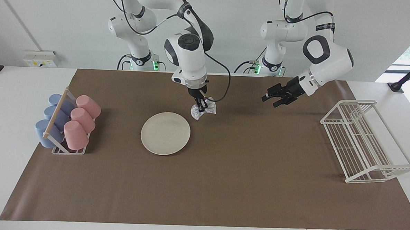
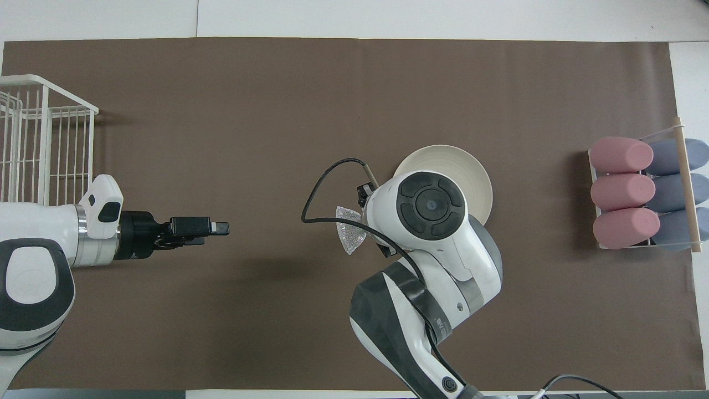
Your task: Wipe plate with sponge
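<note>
Facing view: right gripper clamps the sponge aloft, plate below; left gripper, jaws apart, waits. Wiping looks finished; handing the sponge to the left gripper seems next.

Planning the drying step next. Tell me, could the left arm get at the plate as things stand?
Probably yes. The plate lies bare on the mat; the right claw holds the sponge raised beside it, and the left claw waits open with nothing between.
</note>
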Robot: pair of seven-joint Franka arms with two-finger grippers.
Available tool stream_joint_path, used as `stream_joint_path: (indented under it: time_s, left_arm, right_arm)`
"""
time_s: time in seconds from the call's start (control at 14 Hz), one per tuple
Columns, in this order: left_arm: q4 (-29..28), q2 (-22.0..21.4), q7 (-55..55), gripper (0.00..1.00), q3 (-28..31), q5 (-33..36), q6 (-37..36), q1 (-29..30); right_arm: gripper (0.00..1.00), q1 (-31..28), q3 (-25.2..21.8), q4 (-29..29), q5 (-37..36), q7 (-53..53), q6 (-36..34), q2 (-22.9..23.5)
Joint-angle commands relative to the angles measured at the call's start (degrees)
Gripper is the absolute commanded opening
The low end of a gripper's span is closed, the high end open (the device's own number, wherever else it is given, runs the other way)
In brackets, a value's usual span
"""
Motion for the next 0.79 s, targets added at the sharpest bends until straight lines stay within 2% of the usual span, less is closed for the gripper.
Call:
stream_joint_path:
  time_s: [0.0, 0.21, 0.36, 0.5, 0.71]
  left_arm:
    - [0.5, 0.4, 3.3, 1.00, 0.3, -11.5, -3.3, -2.0]
    - [-0.9, 0.2, 8.5, 1.00, 0.2, -22.1, -7.9, -3.5]
    - [-2.4, -0.5, 10.1, 1.00, 0.2, -28.4, -8.3, -5.7]
    - [-2.4, -0.7, 10.0, 1.00, 0.3, -31.4, -10.2, -7.5]
    - [-2.3, -1.2, 9.7, 1.00, 0.3, -32.1, -14.7, -7.6]
  right_arm:
    - [0.00, 1.6, 0.4, 2.2, 0.3, 4.4, -7.3, -5.3]
    - [0.00, 1.7, 0.4, 3.1, 0.5, 9.1, -11.6, -9.6]
    - [0.00, 3.9, 0.9, 3.1, 0.5, 13.7, -11.6, -9.9]
    - [0.00, 4.9, 1.0, 2.9, 0.5, 15.6, -11.0, -9.9]
    - [0.00, 5.4, 1.3, 2.9, 0.5, 17.4, -11.1, -10.0]
